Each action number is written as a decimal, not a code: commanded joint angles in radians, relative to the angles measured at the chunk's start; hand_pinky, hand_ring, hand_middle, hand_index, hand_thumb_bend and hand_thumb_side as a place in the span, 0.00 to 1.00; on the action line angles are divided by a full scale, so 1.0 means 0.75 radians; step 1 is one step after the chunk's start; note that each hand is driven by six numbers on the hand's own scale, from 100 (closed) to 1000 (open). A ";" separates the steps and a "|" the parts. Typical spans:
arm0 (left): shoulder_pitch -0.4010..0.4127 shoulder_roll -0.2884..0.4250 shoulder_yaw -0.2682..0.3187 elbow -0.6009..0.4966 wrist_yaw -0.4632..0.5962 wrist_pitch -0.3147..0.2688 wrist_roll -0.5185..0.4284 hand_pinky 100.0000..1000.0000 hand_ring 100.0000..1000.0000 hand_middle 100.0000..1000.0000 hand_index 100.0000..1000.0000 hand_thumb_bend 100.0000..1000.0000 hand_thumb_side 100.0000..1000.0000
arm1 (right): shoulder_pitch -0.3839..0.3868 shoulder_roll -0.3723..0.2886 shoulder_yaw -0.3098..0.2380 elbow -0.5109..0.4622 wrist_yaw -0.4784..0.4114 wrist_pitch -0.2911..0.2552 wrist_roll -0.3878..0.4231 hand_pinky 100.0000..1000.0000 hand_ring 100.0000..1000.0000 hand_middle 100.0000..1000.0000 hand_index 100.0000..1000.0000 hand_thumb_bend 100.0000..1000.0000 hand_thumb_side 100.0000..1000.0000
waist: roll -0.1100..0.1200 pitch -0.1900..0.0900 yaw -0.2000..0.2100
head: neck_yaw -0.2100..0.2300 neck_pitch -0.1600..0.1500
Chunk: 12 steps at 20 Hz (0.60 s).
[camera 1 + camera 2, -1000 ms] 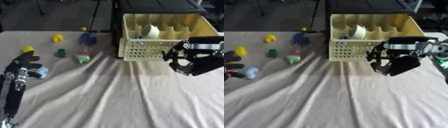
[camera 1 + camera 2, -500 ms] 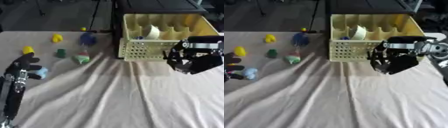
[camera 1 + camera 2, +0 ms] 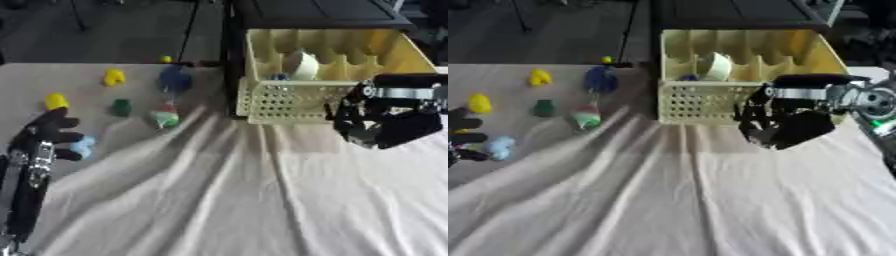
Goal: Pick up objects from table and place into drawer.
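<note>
- Cloth (image 3: pixel 262 200) covers the table, rumpled into ridges fanning from 12 o'clock; soft, so it will likely drag or bunch under any toy you scrape sideways. Lift straight up.
- Drawer (image 3: pixel 385 55), a yellow perforated bin with dividers, sits at 1 o'clock; looks like stiff light plastic, so don't knock its wall. A white piece (image 3: pixel 302 65) and something blue (image 3: pixel 278 77) already lie inside.
- Right hand (image 3: pixel 785 125) hangs just in front of the drawer's near wall at 3 o'clock, fingers curled down. Nothing shows in them, though the palm side is hidden.
- Left hand (image 3: pixel 48 137) is at 9 o'clock above the cloth, fingers relaxed and spread, near the pale blue toy (image 3: pixel 81 146). No grip that you can see.
- Toys left on the table, all around 10–11 o'clock, well apart from the drawer:
- Dark blue toy (image 3: pixel 175 80), the biggest; looks soft, so take it round the middle.
- Green-white-red toy (image 3: pixel 163 117) sits by a fold; probably light, pinch its sides.
- Yellow toy (image 3: pixel 114 77) and second yellow toy (image 3: pixel 56 101): smooth, may slip.
- Dark green toy (image 3: pixel 122 107): small, top pinch.
- Small yellow ball (image 3: pixel 165 59) at the far edge may roll.
</note>
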 commanded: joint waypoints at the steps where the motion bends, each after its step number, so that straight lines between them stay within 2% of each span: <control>1: -0.006 0.009 0.006 -0.024 -0.006 -0.002 -0.002 0.54 0.67 0.69 0.87 0.00 1.00 | 0.022 -0.079 -0.036 -0.134 -0.009 0.001 0.010 0.00 0.09 0.67 0.82 0.00 0.54 | 0.001 -0.021 -0.003 | 0.009 -0.014; 2: -0.006 0.009 0.006 -0.024 -0.005 -0.002 -0.003 0.54 0.67 0.69 0.87 0.00 1.00 | 0.034 -0.086 -0.040 -0.167 -0.018 0.007 0.018 0.00 0.09 0.70 0.84 0.00 0.52 | 0.001 -0.021 -0.004 | 0.011 -0.012; 5: -0.007 0.008 0.004 -0.024 -0.005 -0.003 -0.007 0.54 0.67 0.69 0.87 0.00 1.00 | 0.060 -0.099 -0.028 -0.210 -0.050 0.031 0.030 0.00 0.08 0.71 0.84 0.00 0.52 | 0.001 -0.022 -0.003 | 0.010 -0.011; 12: -0.004 0.003 0.003 -0.024 -0.003 0.000 -0.009 0.53 0.66 0.69 0.87 0.00 1.00 | 0.063 -0.088 0.016 -0.152 -0.074 0.063 0.031 0.00 0.08 0.70 0.83 0.00 0.51 | 0.002 -0.019 0.003 | 0.004 -0.010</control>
